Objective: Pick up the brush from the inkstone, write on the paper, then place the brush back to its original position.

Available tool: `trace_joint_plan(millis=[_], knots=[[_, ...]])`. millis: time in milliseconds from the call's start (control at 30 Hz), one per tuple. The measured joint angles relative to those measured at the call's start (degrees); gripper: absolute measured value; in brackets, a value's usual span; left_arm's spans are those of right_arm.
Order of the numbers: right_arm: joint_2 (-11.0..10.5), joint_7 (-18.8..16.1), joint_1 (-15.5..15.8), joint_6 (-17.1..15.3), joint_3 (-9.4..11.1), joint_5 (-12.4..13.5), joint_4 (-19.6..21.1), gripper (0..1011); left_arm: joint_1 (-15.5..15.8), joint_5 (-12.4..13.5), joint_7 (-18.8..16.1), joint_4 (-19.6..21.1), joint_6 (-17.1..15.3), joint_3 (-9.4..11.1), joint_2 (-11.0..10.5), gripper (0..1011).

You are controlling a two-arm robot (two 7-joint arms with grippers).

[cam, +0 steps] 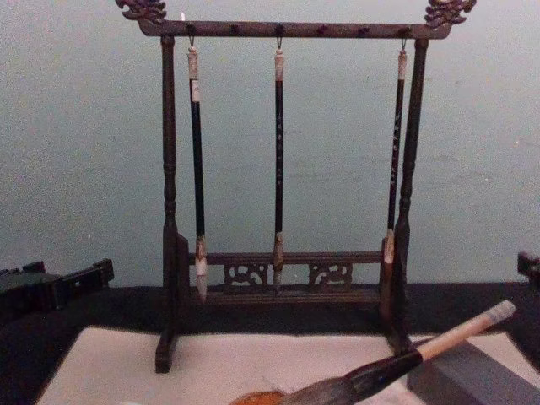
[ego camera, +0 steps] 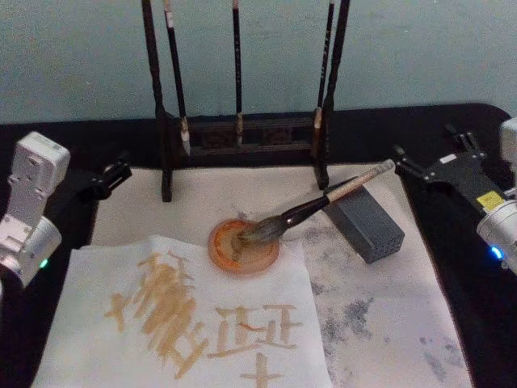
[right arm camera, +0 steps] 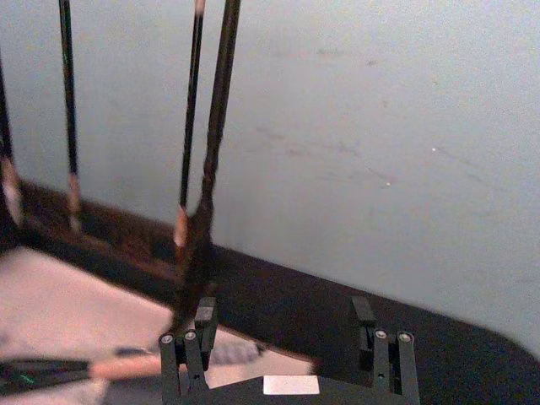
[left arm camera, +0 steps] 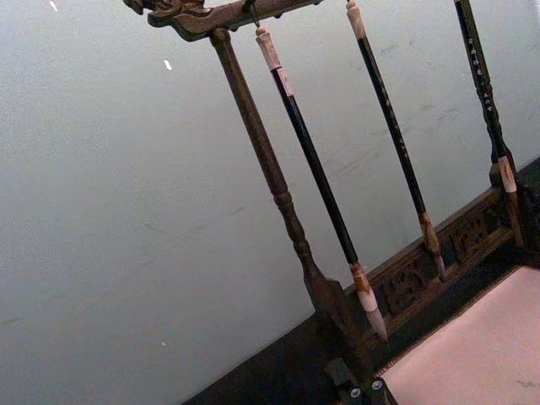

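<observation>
In the head view, the brush (ego camera: 315, 208) lies slanted. Its tuft sits in the round orange inkstone (ego camera: 266, 257) and its pale handle is propped on a grey block (ego camera: 367, 225). Just in front of the inkstone lies the paper (ego camera: 89, 283), marked with ochre strokes. It rests on a larger cream underlay (ego camera: 388, 323) with grey stains. Behind them stands the wooden brush rack (ego camera: 242, 128). The left claw (ego camera: 109, 178) hangs over the black worktop (ego camera: 440, 242) beside the underlay's far left corner. It is spread apart. The right claw (ego camera: 426, 144) hangs at the far right corner, spread apart and empty, near the handle's tip.

The left wrist view looks across the rack (left arm camera: 261, 143) and its three slim hanging brushes (left arm camera: 316, 169).

In the right wrist view, the right claw (right arm camera: 283, 310) is spread wide, holding nothing. The brush (right arm camera: 126, 367) lies apart from it.

In the chest view, the rack (cam: 278, 29) stands upright on the underlay (cam: 110, 363). The brush (cam: 405, 363) leans from the inkstone (cam: 257, 397) up over the block (cam: 472, 371). The left claw (cam: 63, 283) sits at the left edge.
</observation>
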State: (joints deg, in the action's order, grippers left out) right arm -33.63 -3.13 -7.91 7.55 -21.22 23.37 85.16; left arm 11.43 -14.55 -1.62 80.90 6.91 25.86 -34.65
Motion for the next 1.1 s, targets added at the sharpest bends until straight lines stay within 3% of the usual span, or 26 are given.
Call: trace_joint_plan(millis=[133, 167, 267, 300, 367, 400, 467, 500, 633, 900, 1100], knots=[[1.5, -3.3, 2.6, -0.7, 3.7, 8.2, 2.2, 1008, 0.0, 0.0, 0.0, 0.0, 0.0, 0.0, 0.0, 1002], [2.4, -4.1, 3.6, -1.8, 5.2, 11.8, 3.0, 1006, 0.0, 0.0, 0.0, 0.0, 0.0, 0.0, 0.0, 1002], [4.0, -4.8, 5.2, -3.9, 7.6, 17.2, 3.9, 1006, 0.0, 0.0, 0.0, 0.0, 0.0, 0.0, 0.0, 1002], [4.9, -5.2, 6.0, -5.4, 9.0, 20.4, 4.3, 1006, 0.0, 0.0, 0.0, 0.0, 0.0, 0.0, 0.0, 1000], [6.1, -5.5, 6.9, -7.1, 10.5, 24.0, 4.6, 1008, 0.0, 0.0, 0.0, 0.0, 0.0, 0.0, 0.0, 1002], [7.1, -5.8, 7.5, -8.5, 11.9, 27.0, 4.7, 1006, 0.0, 0.0, 0.0, 0.0, 0.0, 0.0, 0.0, 1002], [8.2, -6.2, 8.1, -10.2, 13.1, 30.1, 4.7, 1006, 0.0, 0.0, 0.0, 0.0, 0.0, 0.0, 0.0, 1002], [9.0, -6.5, 8.4, -11.7, 14.1, 33.0, 4.5, 1008, 0.0, 0.0, 0.0, 0.0, 0.0, 0.0, 0.0, 1002], [10.4, -7.7, 8.6, -15.0, 15.3, 39.7, 3.5, 1006, 0.0, 0.0, 0.0, 0.0, 0.0, 0.0, 0.0, 1002], [12.2, -9.1, 6.1, -21.1, 15.2, 48.8, -0.3, 1006, 0.0, 0.0, 0.0, 0.0, 0.0, 0.0, 0.0, 1002], [13.1, -9.3, 3.4, -22.4, 13.8, 50.9, -3.6, 1006, 0.0, 0.0, 0.0, 0.0, 0.0, 0.0, 0.0, 1002]])
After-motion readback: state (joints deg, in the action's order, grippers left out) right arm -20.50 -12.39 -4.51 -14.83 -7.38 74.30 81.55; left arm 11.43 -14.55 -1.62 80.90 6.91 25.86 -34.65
